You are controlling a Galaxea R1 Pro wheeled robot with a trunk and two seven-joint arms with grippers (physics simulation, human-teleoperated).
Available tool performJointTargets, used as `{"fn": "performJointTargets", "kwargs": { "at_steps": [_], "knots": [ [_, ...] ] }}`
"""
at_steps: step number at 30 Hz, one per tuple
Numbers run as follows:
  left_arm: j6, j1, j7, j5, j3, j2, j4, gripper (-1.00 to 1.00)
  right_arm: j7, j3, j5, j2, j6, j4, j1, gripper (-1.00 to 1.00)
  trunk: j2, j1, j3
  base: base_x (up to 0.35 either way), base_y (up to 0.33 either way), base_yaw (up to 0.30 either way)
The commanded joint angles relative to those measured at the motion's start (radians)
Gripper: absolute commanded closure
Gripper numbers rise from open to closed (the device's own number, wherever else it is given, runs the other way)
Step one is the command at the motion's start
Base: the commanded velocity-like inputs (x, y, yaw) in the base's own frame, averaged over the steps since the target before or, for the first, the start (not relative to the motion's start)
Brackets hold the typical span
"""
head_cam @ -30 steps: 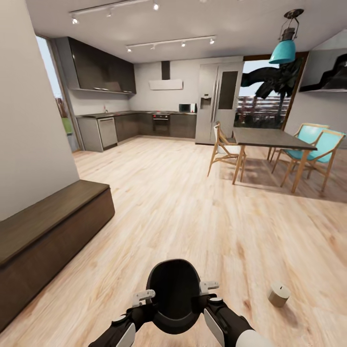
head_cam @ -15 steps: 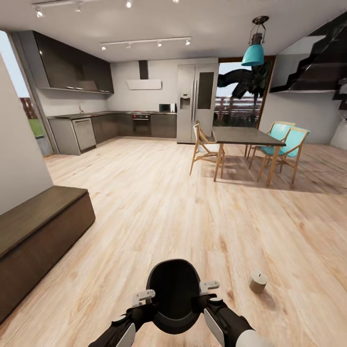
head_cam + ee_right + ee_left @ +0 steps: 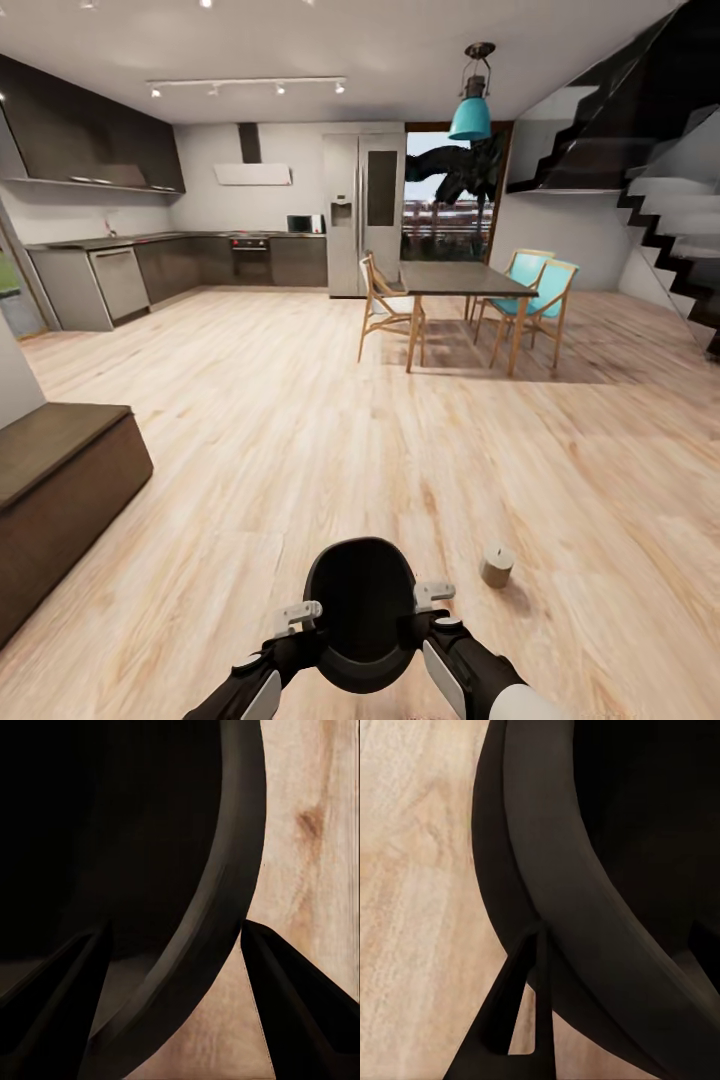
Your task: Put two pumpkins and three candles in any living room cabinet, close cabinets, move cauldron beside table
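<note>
The whole head view has swung right: the cabinet [image 3: 60,490] has slid toward the left edge with less of it showing, the dining table [image 3: 462,279] and candle [image 3: 497,565] on the floor have drifted left, and a staircase [image 3: 660,190] has come in at the right

cauldron [image 3: 359,612]: black, upright, held above floor | candle [image 3: 497,566]: beige, on floor | cabinet [image 3: 60,490]: closed

Cabinet [image 3: 60,490] cut by left edge; both pincers' tips show at cauldron's rim.
</note>
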Motion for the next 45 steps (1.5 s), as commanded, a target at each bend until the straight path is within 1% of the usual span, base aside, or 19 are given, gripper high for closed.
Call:
{"fn": "performJointTargets", "kwargs": {
  "at_steps": [1,6,15,45],
  "knots": [
    [0.005,0.0,-0.001,0.016,-0.015,0.001,-0.001,1.0,-0.004,0.019,-0.026,0.0,0.003,-0.012,-0.001,1.0,-0.001,0.0,-0.001,0.0,0.0,-0.264],
    [0.005,0.0,-0.001,0.016,-0.015,0.001,-0.001,1.0,-0.004,0.019,-0.026,0.0,0.003,-0.012,-0.001,1.0,-0.001,0.0,-0.001,-0.07,0.0,-0.264],
    [0.005,0.0,-0.001,0.017,-0.015,0.001,-0.001,1.0,-0.004,0.019,-0.026,0.0,0.003,-0.012,-0.001,1.0,-0.001,0.0,-0.001,-0.217,0.021,-0.264],
    [0.005,0.0,-0.001,0.016,-0.015,0.001,-0.001,1.0,-0.003,0.019,-0.026,0.001,0.004,-0.013,-0.001,1.0,-0.001,0.0,-0.001,-0.219,0.087,-0.264]
  ]
}}
